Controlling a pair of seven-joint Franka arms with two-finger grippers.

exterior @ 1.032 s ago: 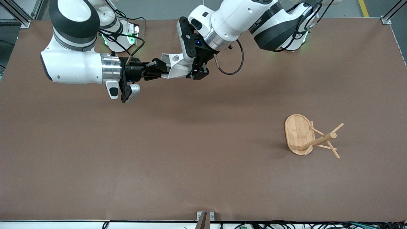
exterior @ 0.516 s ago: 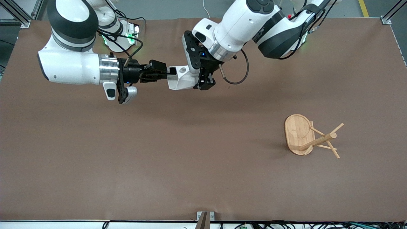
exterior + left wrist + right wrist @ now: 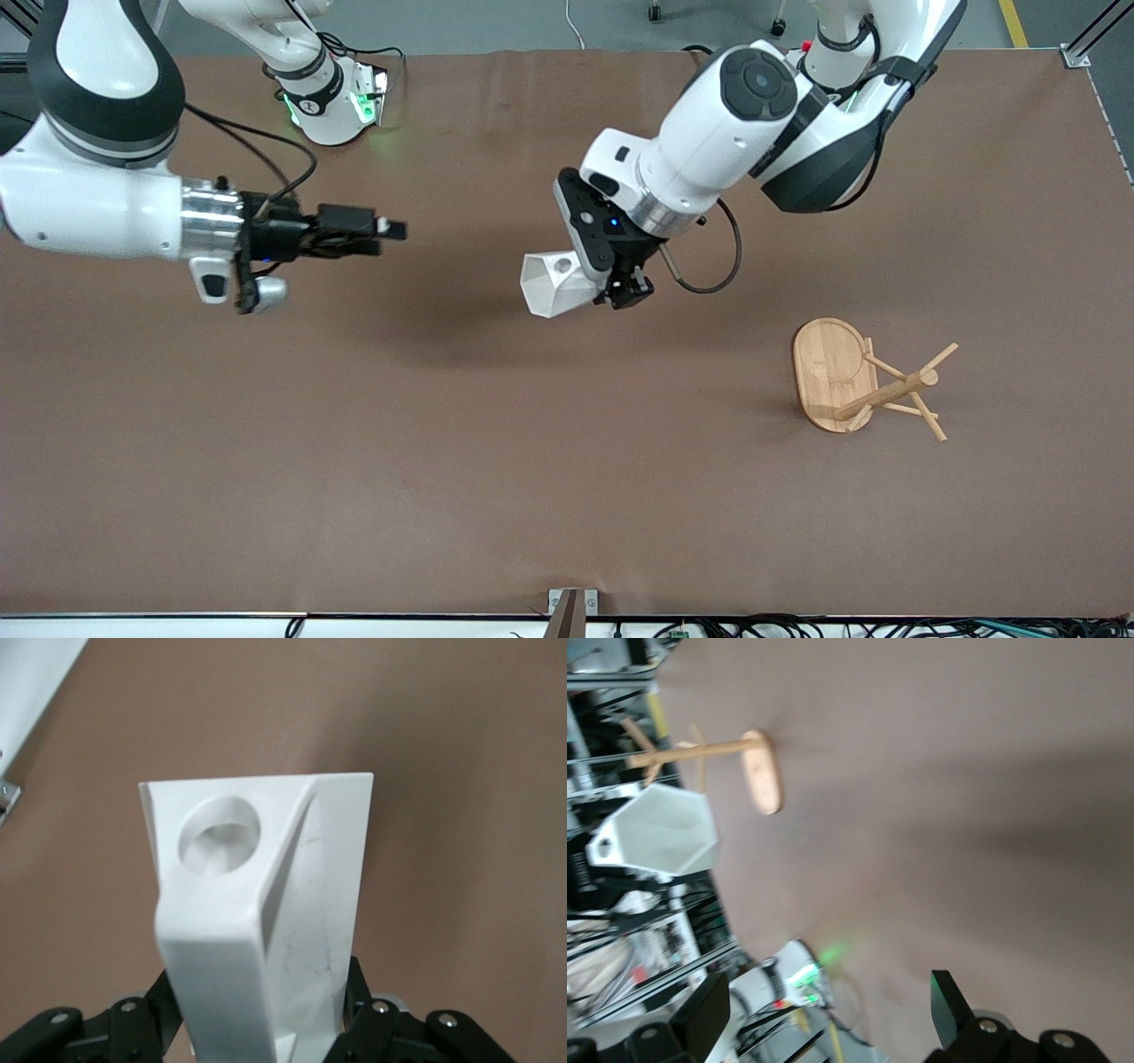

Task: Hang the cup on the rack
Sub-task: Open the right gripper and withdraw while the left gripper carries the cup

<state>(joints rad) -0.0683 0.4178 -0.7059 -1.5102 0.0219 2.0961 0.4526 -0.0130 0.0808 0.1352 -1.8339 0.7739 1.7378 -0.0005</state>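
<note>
The white faceted cup hangs in the air over the middle of the table. My left gripper is shut on its body and holds it sideways, with the handle and its round hole on top. In the left wrist view the cup fills the space between my left gripper's fingers. My right gripper is open and empty over the table toward the right arm's end, well apart from the cup. The bamboo rack stands on the table toward the left arm's end, nearer to the front camera than the cup. The right wrist view shows the open right gripper, the cup and the rack.
The brown table carries nothing else. The arms' bases stand along its edge farthest from the front camera. A small metal bracket sits at the edge nearest the camera.
My right gripper has let go of the cup's rim and drawn back toward the right arm's end. My left gripper has carried the cup alone toward the rack.
</note>
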